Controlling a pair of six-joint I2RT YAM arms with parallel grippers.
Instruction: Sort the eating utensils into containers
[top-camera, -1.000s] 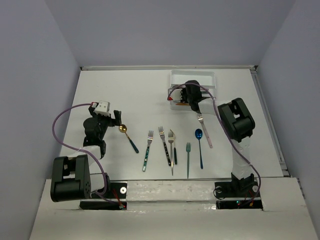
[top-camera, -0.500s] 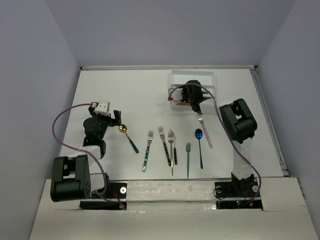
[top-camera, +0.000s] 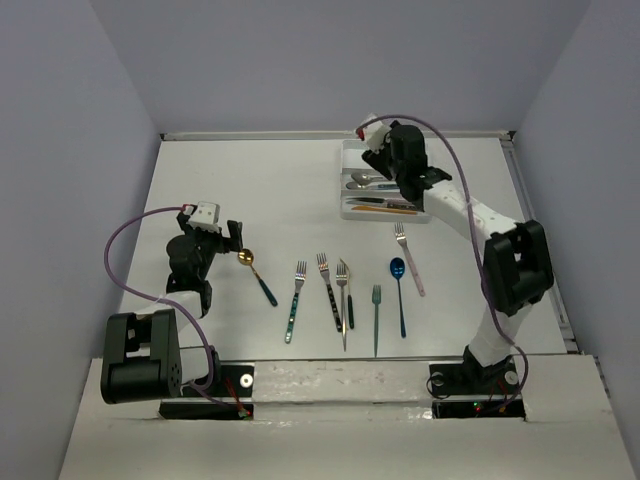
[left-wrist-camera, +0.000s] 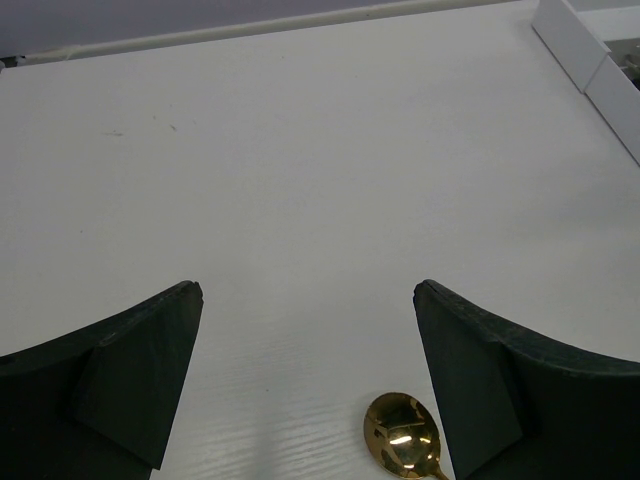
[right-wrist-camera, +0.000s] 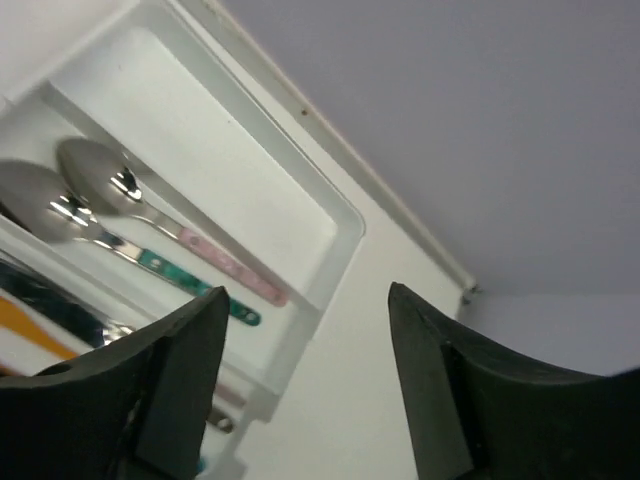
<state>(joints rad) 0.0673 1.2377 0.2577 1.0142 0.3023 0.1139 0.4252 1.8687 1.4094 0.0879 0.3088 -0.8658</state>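
The white cutlery tray (top-camera: 350, 160) stands at the back of the table. Its middle compartment holds a pink-handled spoon (right-wrist-camera: 190, 240) and a teal-handled spoon (right-wrist-camera: 150, 262), and a gold utensil (top-camera: 385, 208) lies in the near one. My right gripper (top-camera: 385, 158) (right-wrist-camera: 307, 292) hangs open and holds nothing, above the tray's far end. Several forks lie in a row on the table (top-camera: 328, 290), with a blue spoon (top-camera: 400, 295) and a pink-handled fork (top-camera: 408, 258). My left gripper (top-camera: 232, 240) (left-wrist-camera: 308, 290) is open well above the table, near a gold spoon (left-wrist-camera: 402, 435) (top-camera: 256, 275).
A corner of the tray (left-wrist-camera: 590, 55) shows at the top right of the left wrist view. The back wall's foot (right-wrist-camera: 400, 200) runs close behind the tray. Purple cables loop beside both arms.
My right gripper has opened, risen off the tray and swung toward the back wall, uncovering the utensils in the tray. The left arm has stayed still.
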